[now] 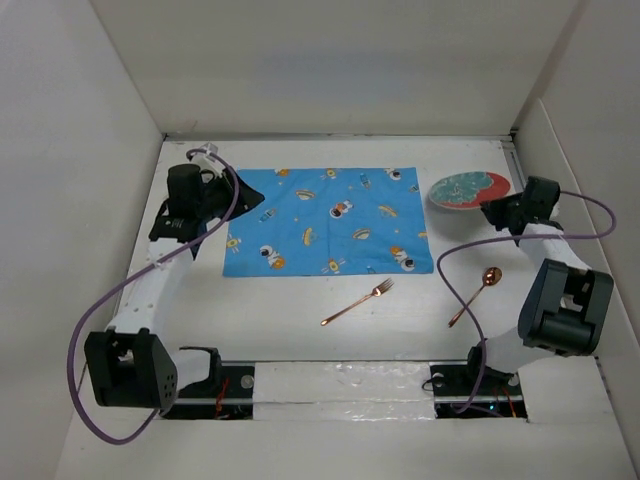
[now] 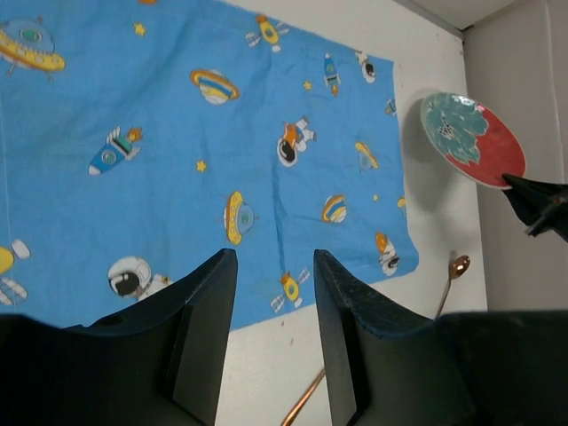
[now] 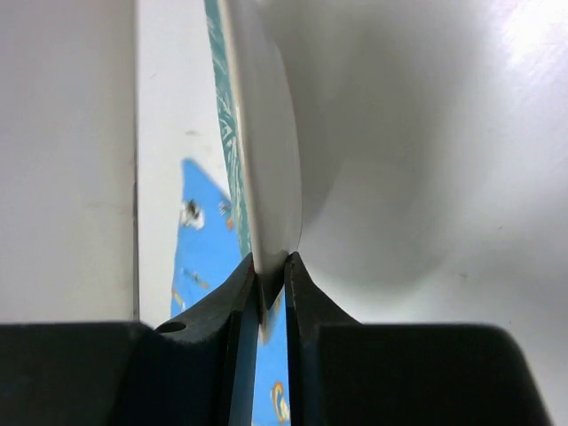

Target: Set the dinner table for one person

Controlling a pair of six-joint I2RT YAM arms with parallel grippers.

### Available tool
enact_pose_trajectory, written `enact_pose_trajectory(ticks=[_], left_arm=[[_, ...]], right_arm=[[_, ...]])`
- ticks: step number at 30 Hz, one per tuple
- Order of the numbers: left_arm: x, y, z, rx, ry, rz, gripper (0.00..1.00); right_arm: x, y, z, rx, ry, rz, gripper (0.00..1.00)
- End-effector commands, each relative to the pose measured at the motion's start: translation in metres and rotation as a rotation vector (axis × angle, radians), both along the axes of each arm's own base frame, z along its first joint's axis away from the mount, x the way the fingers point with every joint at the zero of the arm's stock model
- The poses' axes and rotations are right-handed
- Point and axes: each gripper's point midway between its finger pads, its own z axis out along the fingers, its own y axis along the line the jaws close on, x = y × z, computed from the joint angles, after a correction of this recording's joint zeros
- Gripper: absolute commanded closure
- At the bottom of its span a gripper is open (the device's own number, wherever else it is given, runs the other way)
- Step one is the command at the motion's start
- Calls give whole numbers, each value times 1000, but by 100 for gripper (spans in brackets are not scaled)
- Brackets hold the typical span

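Red-and-teal plate (image 1: 468, 190) sits toward 2 o'clock on the white dinner table (image 1: 300, 330), just clear of the blue printed mat (image 1: 325, 220).

**Relation governing the next move.** From the plate, the mat's centre lies at about 9 o'clock. The mat's long axis runs 9 to 3 o'clock, so its short right edge is the side facing the plate. The right arm is plainly the nearer one. The left arm stands across the mat, at its 9 o'clock edge.

**Right gripper** (image 3: 271, 266). Its jaws are pinched onto the plate's rim, entering from the plate's 4 o'clock side. The wrist view shows the plate edge-on, rising straight out from between the fingertips. A shadow beneath it suggests the plate is tipped or lifted. Whether any part rests on the table cannot be told.

**Left gripper** (image 2: 273, 266). Its jaws are parted with a clear gap and nothing between them. It hangs over the mat's far-left portion and is not seen to touch the cloth.

**Other items.** Copper fork (image 1: 357, 302) lies at 6 o'clock of the mat, its long axis running 8 to 2 o'clock. Copper spoon (image 1: 475, 295) lies at 6 o'clock of the plate on a similar slant. Neither is touched.

**Judgement.** The plate most likely goes across to 9 o'clock, onto the mat. The thin rim grip could slip if the plate swings.
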Motion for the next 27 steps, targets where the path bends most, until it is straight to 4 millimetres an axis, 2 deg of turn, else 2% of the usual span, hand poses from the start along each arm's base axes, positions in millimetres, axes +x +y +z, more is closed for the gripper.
enact_pose_trajectory(ticks=[1,2,3,4,5,7,8,11,12,13,14,15,16,17,19,23,24,27], left_arm=[[31,-12,40,28,-98,-7,60],[32,-23,62,38,-157,-42,60],[44,-23,57,92,-142,-9,59],[46,-28,78,122,-155,-10,59],[47,-36,83,150,-166,-25,59],[51,-35,95,141,-190,0,58],[51,-33,103,137,-210,13,57],[47,-23,116,156,-233,56,55],[44,-17,120,175,-244,81,55],[40,-16,119,177,-238,81,55],[38,-11,114,196,-230,101,55],[32,-4,120,205,-247,128,55],[28,-2,117,211,-238,133,55],[24,0,110,217,-222,135,55],[16,4,109,222,-219,147,55],[5,8,91,234,-180,148,55],[3,8,94,231,-188,151,55],[-1,8,84,225,-168,151,55]], right_arm=[[23,55,132,-140,-447,335,100],[25,61,138,-147,-472,349,100],[18,83,148,-120,-522,438,100],[16,110,153,-103,-554,519,100],[13,127,153,-85,-556,570,100],[6,163,149,-49,-546,695,100],[-1,194,148,-28,-552,772,100],[-6,231,147,1,-580,852,100],[-13,255,145,36,-583,918,100],[-11,267,147,49,-599,946,100],[-7,278,133,76,-571,966,100],[-11,298,131,109,-573,1007,100],[-9,307,132,113,-592,1022,100],[-3,316,122,129,-572,1034,100],[-3,334,117,161,-572,1064,100],[5,346,98,185,-538,1059,100],[6,351,89,199,-517,1066,100],[7,359,80,241,-514,1079,100]])
